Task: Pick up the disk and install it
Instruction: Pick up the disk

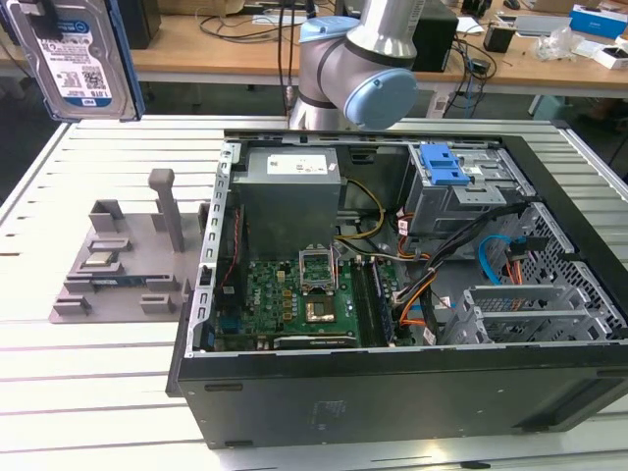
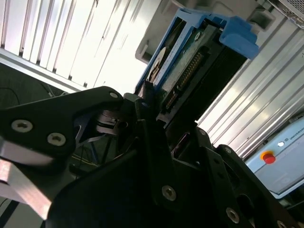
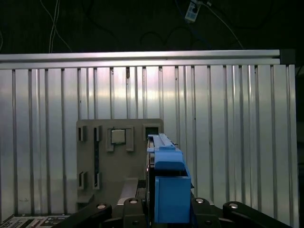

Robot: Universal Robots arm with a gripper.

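The disk (image 1: 83, 59), a silver hard drive with a white-and-blue label in a bright blue carrier, hangs high above the table at the exterior view's far left, well clear of the computer case. My gripper (image 2: 159, 111) is shut on it, and its black fingers (image 2: 147, 123) clamp the carrier's two sides. In the first wrist view the disk (image 3: 166, 180) shows edge-on between the fingers of the gripper (image 3: 164, 203), with the grey fixture behind it and to the left.
An open computer case (image 1: 392, 392) lies on the slatted aluminium table (image 1: 98, 392), holding a motherboard (image 1: 294, 299), a grey power-supply box (image 1: 289, 191) and a drive bay with a blue latch piece (image 1: 442, 165). A grey fixture (image 1: 128, 265) sits at the exterior view's left.
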